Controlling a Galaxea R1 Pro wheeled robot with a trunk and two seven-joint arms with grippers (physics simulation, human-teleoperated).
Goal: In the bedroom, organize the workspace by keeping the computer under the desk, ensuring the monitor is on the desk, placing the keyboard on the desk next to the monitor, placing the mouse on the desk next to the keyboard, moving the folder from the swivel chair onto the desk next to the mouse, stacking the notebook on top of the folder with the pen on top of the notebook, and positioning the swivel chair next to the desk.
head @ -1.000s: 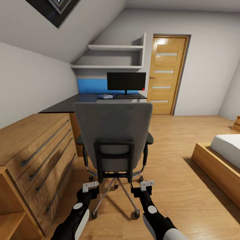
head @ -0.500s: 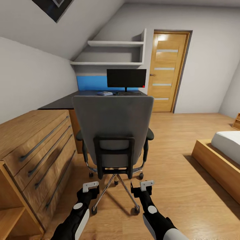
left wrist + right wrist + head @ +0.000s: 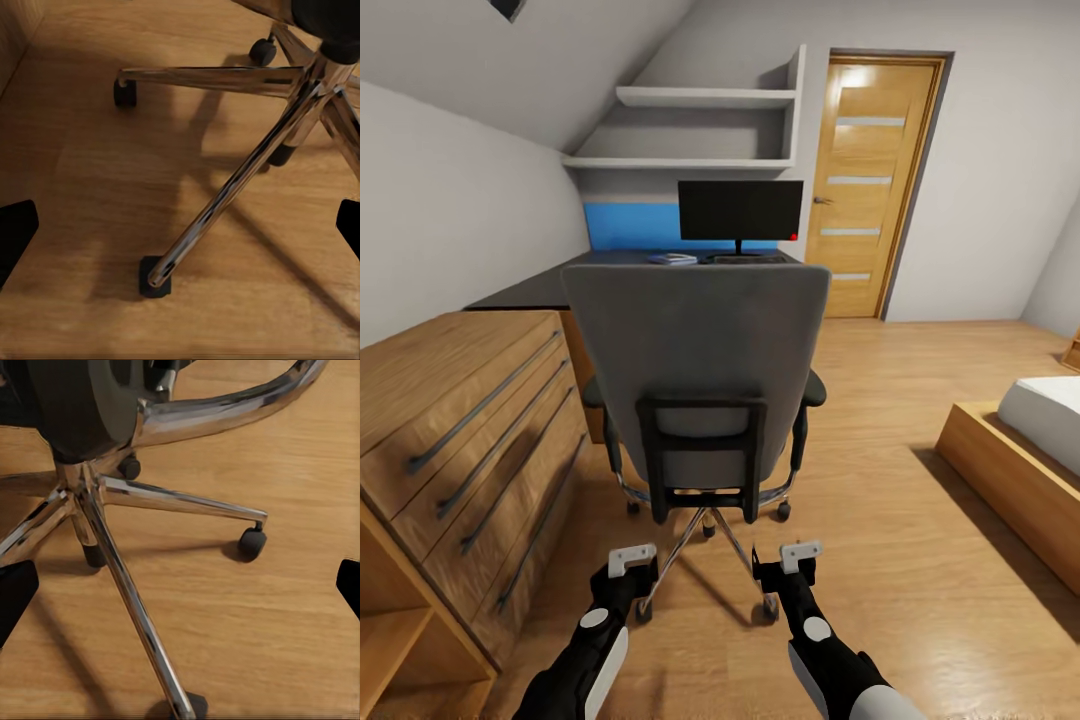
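The swivel chair (image 3: pixel 695 370) stands with its grey back toward me, hiding its seat. Behind it is the desk (image 3: pixel 525 292) with the monitor (image 3: pixel 740 210) and the keyboard (image 3: pixel 746 259) on top. A small pale flat thing (image 3: pixel 673 259) left of the keyboard is too small to name. The computer, mouse, folder, notebook and pen are hidden or too small to tell. My left gripper (image 3: pixel 632 560) (image 3: pixel 180 232) and right gripper (image 3: pixel 788 555) (image 3: pixel 180 592) hang open and empty, low behind the chair's chrome base (image 3: pixel 232 187) (image 3: pixel 172 499).
A light wooden drawer chest (image 3: pixel 470 420) runs along the left wall, close to the chair. A bed (image 3: pixel 1020 460) on a wooden frame sits at the right. A wooden door (image 3: pixel 870 180) and wall shelves (image 3: pixel 690 97) are behind the desk.
The whole picture has shifted: the camera has come closer, so the chair looks larger and the desk sits higher. Both grippers keep their place in the picture.
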